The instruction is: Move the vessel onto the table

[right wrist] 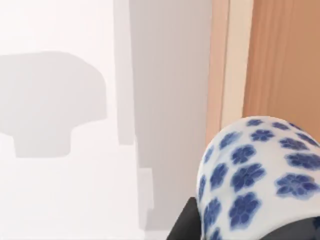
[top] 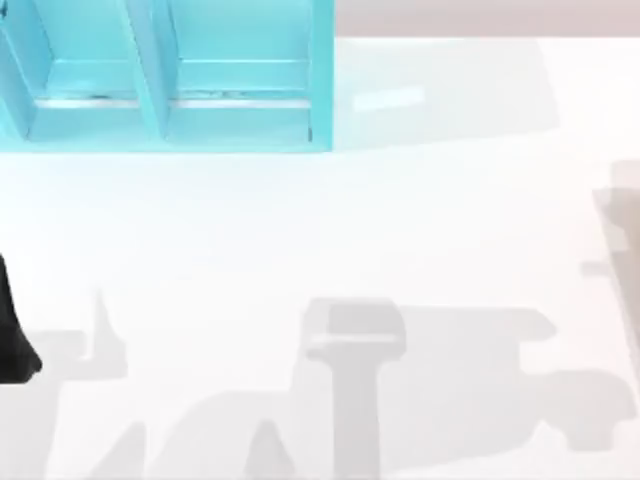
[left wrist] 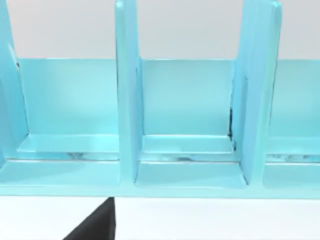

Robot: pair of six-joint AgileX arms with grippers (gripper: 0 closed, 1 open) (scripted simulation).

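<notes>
Upper left of the top view: turquoise shelf unit (top: 170, 75), open compartments facing the camera, standing on the white table (top: 300, 230). Rest of the tabletop carries soft grey shadows, likely cast by the arms overhead.

Vessel (right wrist: 260, 175) sits at the lower right of the right wrist view: white cup with blue flower print, very close to the lens. Dark gripper parts show just under and beside it at the lower edge, touching it. Judgement: the right arm carries the cup off the surface, so it is poised for setting down and not yet on the table. Right gripper (right wrist: 187, 222) fingers are mostly hidden; it looks clamped on the cup, but exact opening cannot be read. Pale table below it in that view, wood-coloured strip at the right.

Left arm: a dark piece at the left edge of the top view, mid-height, looks parked. A black sliver of the left gripper (left wrist: 97, 225) shows at the lower left of the left wrist view, which looks into the shelf compartments; whether its fingers are apart or together I cannot tell.
</notes>
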